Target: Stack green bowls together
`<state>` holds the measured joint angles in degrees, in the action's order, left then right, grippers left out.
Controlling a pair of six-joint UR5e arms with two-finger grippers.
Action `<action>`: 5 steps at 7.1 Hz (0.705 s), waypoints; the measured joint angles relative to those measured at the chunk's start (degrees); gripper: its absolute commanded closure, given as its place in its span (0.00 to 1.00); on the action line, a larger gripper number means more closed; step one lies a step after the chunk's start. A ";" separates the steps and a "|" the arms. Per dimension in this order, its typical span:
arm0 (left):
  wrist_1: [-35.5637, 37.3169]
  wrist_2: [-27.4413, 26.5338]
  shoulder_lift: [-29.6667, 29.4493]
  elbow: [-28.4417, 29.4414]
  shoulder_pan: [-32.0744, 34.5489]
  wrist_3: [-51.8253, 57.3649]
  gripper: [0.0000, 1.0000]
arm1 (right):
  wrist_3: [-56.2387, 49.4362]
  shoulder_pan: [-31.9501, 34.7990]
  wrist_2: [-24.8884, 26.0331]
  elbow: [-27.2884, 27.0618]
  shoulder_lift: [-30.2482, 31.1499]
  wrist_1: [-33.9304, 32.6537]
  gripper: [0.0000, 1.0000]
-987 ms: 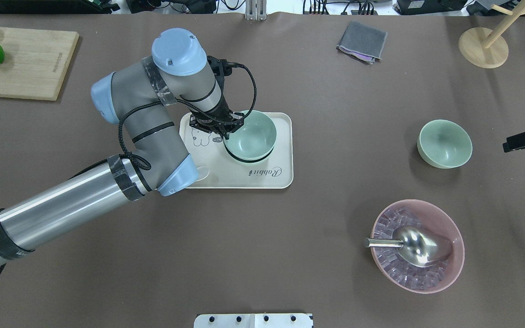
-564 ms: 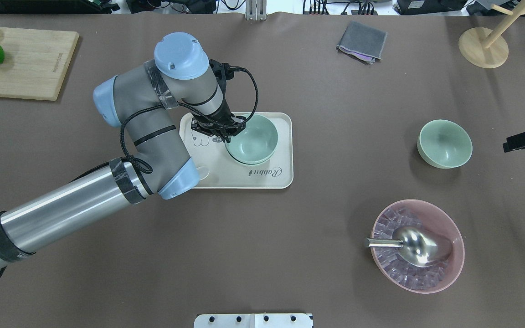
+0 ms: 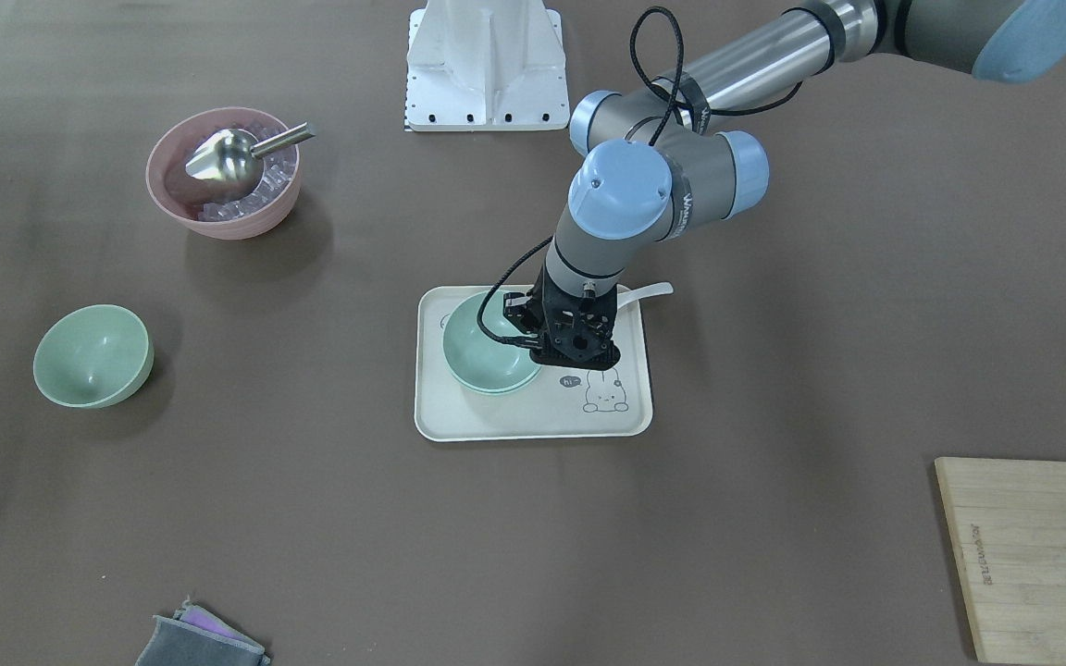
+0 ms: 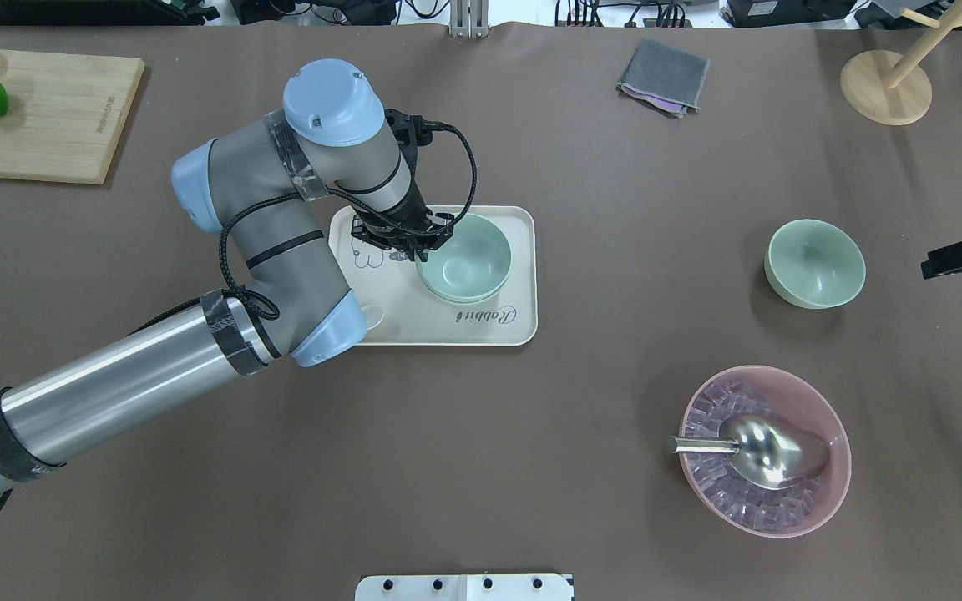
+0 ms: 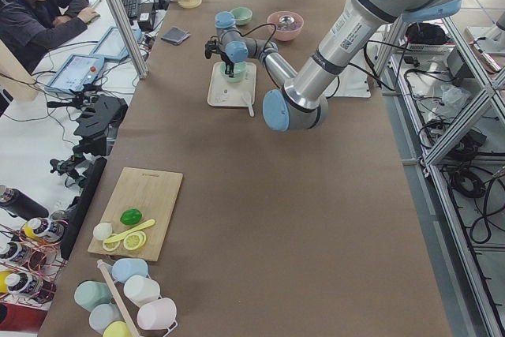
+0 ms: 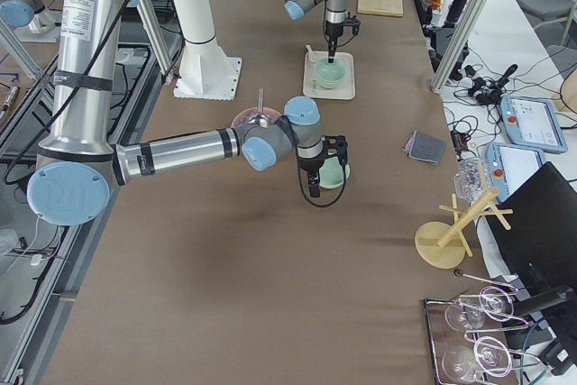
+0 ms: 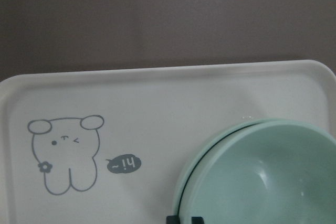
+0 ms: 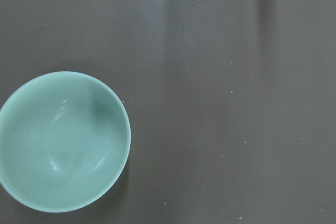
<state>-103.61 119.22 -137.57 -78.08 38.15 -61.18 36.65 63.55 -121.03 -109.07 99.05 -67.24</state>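
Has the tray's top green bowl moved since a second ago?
Yes. The upper green bowl sank toward the tray, edging toward its Rabbit lettering, and nests in the lower bowl.

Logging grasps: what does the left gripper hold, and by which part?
The left gripper seems to pinch the upper bowl of the nested pair on the tray, at its rim.

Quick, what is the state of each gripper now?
Left gripper: closed on the top bowl.
Right gripper: empty; whether open or closed cannot be told.
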 measured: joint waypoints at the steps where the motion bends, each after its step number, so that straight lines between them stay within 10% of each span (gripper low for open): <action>1: -1.03 -0.02 0.08 -0.03 0.01 0.06 0.10 | 0.00 0.00 -0.02 0.00 0.00 0.00 0.00; 5: -1.33 0.34 1.51 -3.83 2.32 0.89 0.02 | -0.16 -0.02 -0.22 0.02 -0.23 -0.02 0.00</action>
<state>-104.94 119.56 -136.06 -81.92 40.47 -60.29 36.49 63.52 -121.25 -109.05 98.83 -67.25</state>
